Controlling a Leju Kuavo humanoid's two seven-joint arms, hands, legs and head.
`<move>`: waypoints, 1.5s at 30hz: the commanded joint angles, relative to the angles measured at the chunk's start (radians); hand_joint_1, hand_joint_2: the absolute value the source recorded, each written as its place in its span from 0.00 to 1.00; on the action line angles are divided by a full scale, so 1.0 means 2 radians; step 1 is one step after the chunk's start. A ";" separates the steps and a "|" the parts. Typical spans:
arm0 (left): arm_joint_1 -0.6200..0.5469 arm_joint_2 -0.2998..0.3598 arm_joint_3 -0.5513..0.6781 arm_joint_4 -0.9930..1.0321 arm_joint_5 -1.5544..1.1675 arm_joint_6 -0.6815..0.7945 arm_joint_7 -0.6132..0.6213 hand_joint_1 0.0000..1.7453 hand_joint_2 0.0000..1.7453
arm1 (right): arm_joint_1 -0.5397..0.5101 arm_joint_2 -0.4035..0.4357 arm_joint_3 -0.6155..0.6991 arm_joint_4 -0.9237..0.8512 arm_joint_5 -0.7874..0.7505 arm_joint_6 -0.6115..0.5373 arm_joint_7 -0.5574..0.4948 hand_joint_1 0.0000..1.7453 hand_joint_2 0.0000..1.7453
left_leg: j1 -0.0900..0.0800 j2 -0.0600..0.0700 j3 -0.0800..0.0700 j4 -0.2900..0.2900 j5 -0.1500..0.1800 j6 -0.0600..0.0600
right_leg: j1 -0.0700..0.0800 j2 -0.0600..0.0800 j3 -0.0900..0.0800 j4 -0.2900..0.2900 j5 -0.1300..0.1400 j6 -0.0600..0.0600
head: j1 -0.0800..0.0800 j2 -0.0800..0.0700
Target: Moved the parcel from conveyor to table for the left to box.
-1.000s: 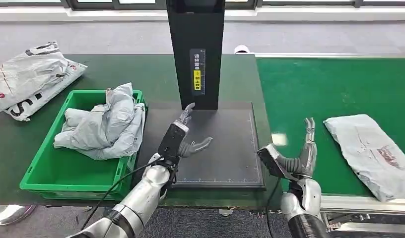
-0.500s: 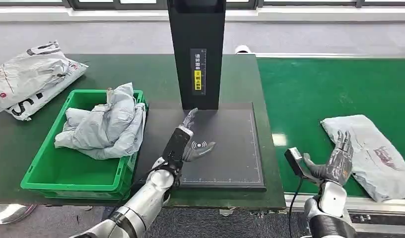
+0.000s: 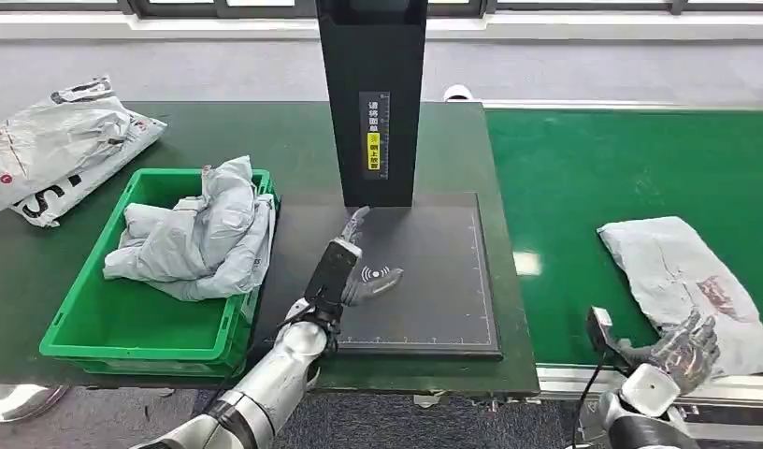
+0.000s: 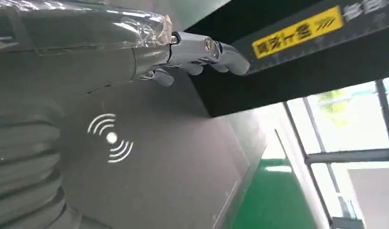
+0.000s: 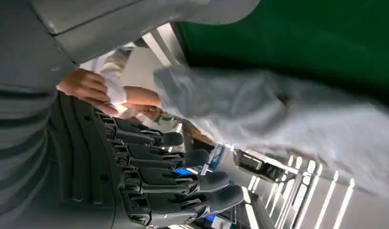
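Parcel [image 3: 684, 281] on conveyor [image 3: 583, 178], scanner post [image 3: 370, 98] aside

A dark green table [image 3: 294, 140] stood against a grey floor [image 3: 219, 70], with a pale window frame [image 3: 546, 23] running along the far wall. A tall black post [image 3: 370, 94] with a yellow label [image 3: 371, 150] rose from a dark mat [image 3: 434, 281]. Through the windows [image 4: 345, 124] came bright daylight and a glimpse of greenery.
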 commanded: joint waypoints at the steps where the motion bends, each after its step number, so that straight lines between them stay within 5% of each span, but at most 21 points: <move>1: -0.002 0.024 -0.001 0.012 -0.001 -0.002 0.001 0.00 1.00 | -0.019 -0.025 0.040 0.062 0.008 0.036 0.015 0.00 1.00 | 0.000 0.001 0.002 -0.001 0.000 0.000 | 0.000 0.001 0.001 -0.001 0.000 0.000 | 0.000 0.000; 45: -0.002 0.024 -0.001 0.012 -0.001 -0.002 0.001 0.00 1.00 | -0.019 -0.025 0.040 0.062 0.008 0.036 0.015 0.00 1.00 | 0.000 0.001 0.002 -0.001 0.001 0.001 | 0.000 0.000 0.002 -0.002 0.001 0.000 | 0.000 0.000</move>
